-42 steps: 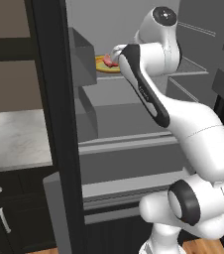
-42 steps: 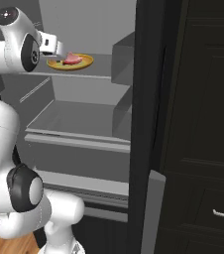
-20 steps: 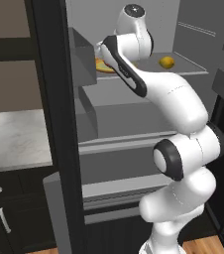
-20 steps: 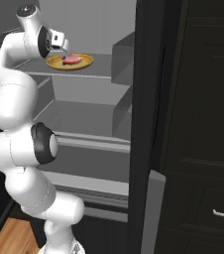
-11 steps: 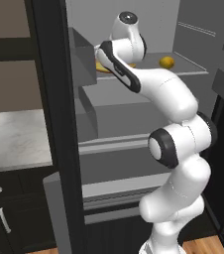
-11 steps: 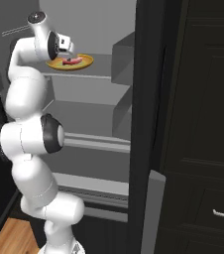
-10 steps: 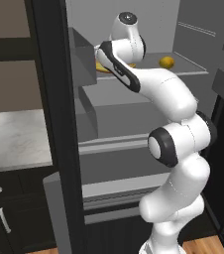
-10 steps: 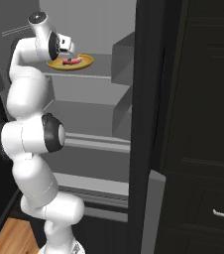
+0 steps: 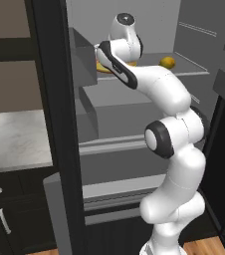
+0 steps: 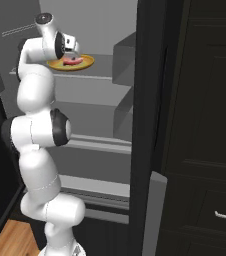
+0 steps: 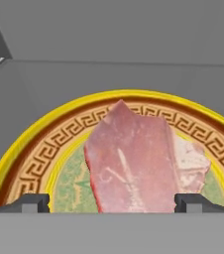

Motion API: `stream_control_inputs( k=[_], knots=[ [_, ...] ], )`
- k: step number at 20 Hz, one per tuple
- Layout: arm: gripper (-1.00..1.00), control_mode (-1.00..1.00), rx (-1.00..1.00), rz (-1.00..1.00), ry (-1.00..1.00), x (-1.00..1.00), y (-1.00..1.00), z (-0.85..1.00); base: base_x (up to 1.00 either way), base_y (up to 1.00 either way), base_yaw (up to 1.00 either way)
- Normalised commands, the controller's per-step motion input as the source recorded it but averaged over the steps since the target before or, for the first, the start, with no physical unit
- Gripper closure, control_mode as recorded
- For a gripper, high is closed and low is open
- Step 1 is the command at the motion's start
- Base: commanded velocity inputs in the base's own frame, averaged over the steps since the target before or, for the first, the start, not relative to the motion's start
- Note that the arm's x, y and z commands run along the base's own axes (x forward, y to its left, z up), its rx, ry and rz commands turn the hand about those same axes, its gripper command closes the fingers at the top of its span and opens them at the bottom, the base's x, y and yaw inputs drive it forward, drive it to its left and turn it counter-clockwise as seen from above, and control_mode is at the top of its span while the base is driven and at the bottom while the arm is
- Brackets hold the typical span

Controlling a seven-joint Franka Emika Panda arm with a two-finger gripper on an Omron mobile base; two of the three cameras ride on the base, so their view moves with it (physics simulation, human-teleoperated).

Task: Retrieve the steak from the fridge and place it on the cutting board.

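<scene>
Two spread fingertips of the tool [image 11: 112, 202] have closed in astride the flat pink-red raw steak [image 11: 141, 161] on the round yellow plate [image 11: 34, 149], centre frame, so the grasp looks imminent.

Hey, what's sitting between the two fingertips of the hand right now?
In the hand view, the steak lies between the open hand's fingertips, resting on the yellow plate. Neither tip visibly touches the meat.
</scene>
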Motion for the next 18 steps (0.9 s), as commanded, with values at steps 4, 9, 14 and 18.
stream_control_inputs(
  k=[4,9,14,18],
  knots=[
    [-1.00,-1.00,-0.01,0.00,0.00,0.14,0.02,0.00,0.00,0.00,0.00],
    [-1.00,-1.00,-0.03,-0.01,0.00,0.04,0.02,0.00,0.00,0.00,0.00],
    [-1.00,-1.00,-0.05,-0.02,0.00,0.04,0.00,-0.05,0.00,0.00,0.00],
    [-1.00,-1.00,-0.04,-0.01,0.00,0.10,0.00,-0.10,0.00,0.00,0.00]
  ],
)
